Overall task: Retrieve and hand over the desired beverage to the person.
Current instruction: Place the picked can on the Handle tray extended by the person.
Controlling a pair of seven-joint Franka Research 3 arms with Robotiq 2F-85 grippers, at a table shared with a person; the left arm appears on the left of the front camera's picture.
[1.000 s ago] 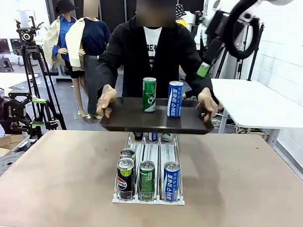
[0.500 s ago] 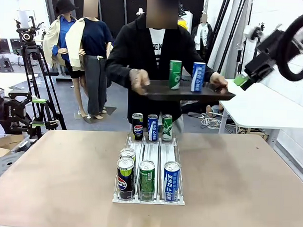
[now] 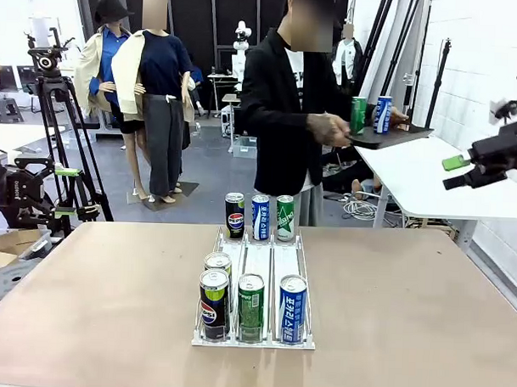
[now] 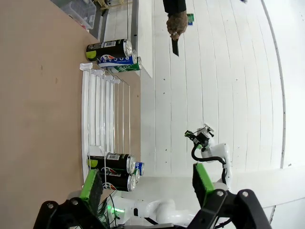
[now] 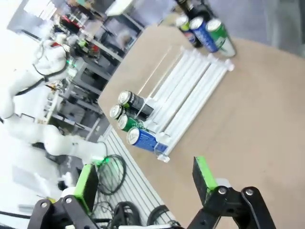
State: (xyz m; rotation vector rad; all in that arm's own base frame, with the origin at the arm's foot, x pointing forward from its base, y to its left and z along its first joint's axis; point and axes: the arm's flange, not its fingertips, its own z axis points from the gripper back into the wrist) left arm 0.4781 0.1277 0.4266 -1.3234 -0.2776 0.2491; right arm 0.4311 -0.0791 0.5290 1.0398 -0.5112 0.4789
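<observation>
On the middle of the brown bench (image 3: 102,307) a white wire rack (image 3: 257,278) runs front to back in three lanes. At its near end stand a black cola can (image 3: 213,304), a green can (image 3: 250,307) and a blue can (image 3: 293,308) side by side, with a second black can (image 3: 218,263) just behind the first in the left lane. At the rack's far end stand three more cans in a row: black (image 3: 234,215), blue (image 3: 260,216) and green (image 3: 285,216). In the left wrist view the left gripper (image 4: 147,183) has its green-padded fingers (image 4: 92,185) spread wide with nothing between them, the rack (image 4: 106,112) and its cans lying well ahead of them. In the right wrist view the right gripper (image 5: 143,181) likewise holds its fingers (image 5: 203,173) wide apart and empty, looking down on the rack (image 5: 190,98) from well above. In the front view the right gripper (image 3: 463,167) hangs at the right edge, high above the bench and well apart from every can. Beyond the bench's far edge the person (image 3: 287,118) in a black jacket stands turned toward a white side table (image 3: 429,178), holding a dark tray (image 3: 388,136) that carries a green can (image 3: 358,115) and a blue can (image 3: 382,115); one hand (image 3: 324,128) grips the tray's near edge. That tray is near the right gripper but clearly apart from it.
</observation>
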